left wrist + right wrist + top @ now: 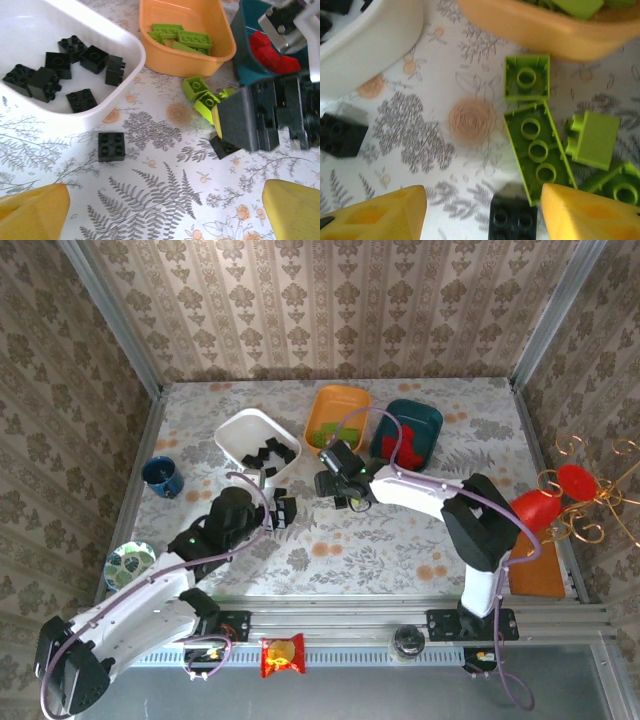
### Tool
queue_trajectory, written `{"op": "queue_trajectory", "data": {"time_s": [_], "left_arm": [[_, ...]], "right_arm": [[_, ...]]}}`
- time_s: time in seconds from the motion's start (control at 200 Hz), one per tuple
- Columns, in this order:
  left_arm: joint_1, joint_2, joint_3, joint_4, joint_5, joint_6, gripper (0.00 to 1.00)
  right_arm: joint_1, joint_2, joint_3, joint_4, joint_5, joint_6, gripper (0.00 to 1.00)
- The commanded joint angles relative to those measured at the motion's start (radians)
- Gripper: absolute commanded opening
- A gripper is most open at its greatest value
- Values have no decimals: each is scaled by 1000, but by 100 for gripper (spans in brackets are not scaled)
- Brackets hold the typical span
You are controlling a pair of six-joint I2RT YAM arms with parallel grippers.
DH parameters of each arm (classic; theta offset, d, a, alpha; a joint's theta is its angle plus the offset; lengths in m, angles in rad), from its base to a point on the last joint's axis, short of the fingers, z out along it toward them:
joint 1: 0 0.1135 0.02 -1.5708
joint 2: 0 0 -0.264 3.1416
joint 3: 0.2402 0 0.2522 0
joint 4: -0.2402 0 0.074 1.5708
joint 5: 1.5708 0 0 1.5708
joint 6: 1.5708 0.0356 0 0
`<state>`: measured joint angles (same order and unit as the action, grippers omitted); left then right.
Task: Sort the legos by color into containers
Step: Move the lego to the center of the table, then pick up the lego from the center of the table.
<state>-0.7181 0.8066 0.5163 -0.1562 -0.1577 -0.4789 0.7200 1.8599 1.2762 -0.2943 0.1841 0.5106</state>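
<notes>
Most of the sorting looks done to me. The white tray [125, 47], far left of the three, holds a clutch of black bricks [57, 62]. The orange tray [200, 62] in the middle carries flat lime green bricks [182, 37], and the teal tray [240, 45] on the right has the red bricks [272, 52].

What is left sits on the worktop [165, 190]: a green cluster [200, 95] just near the orange tray, and a loose black brick [111, 146] just near the white tray's wall. I see no red ones outside the teal tray.

The left end effector [162, 215] hangs over that loose black brick, fingers spread wide and empty. The right end effector [482, 215] hovers above the green cluster with its jaws apart. A long green brick [537, 150] and a second black brick [512, 220] lie between its fingers, and it grips nothing.

The bricks are hard, glossy plastic, studded on top. The long green one lies underside up, showing round hollow tubes. The trays are smooth, shallow and round-cornered. The worktop wears a matte print of grey ferns and orange flowers. The fingers are blocky and yellow.
</notes>
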Motion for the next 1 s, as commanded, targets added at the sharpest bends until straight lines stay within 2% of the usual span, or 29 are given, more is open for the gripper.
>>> {"op": "queue_trajectory", "data": {"time_s": [0.0, 0.3, 0.495, 0.57, 0.73, 0.9, 0.995], "left_arm": [[19, -34, -10, -43, -15, -1, 100], [78, -69, -29, -53, 25, -1, 100], [95, -83, -29, -59, 44, -3, 100], [100, -83, -30, -59, 53, -7, 100], [103, -78, -30, -54, 59, -13, 100], [108, -77, -29, -58, 58, -14, 100], [109, -78, -25, -64, 56, -17, 100]], "right_arm": [[-17, 64, 68, -96, 23, -69, 63], [23, 191, 142, -155, -84, -100, 61], [80, 127, 98, -109, -220, -110, 62], [88, 84, 83, -110, -181, -109, 65], [65, 46, 99, -156, 1, -115, 71], [35, 133, 161, -195, 33, -165, 72], [36, 195, 209, -217, -51, -224, 74]]}}
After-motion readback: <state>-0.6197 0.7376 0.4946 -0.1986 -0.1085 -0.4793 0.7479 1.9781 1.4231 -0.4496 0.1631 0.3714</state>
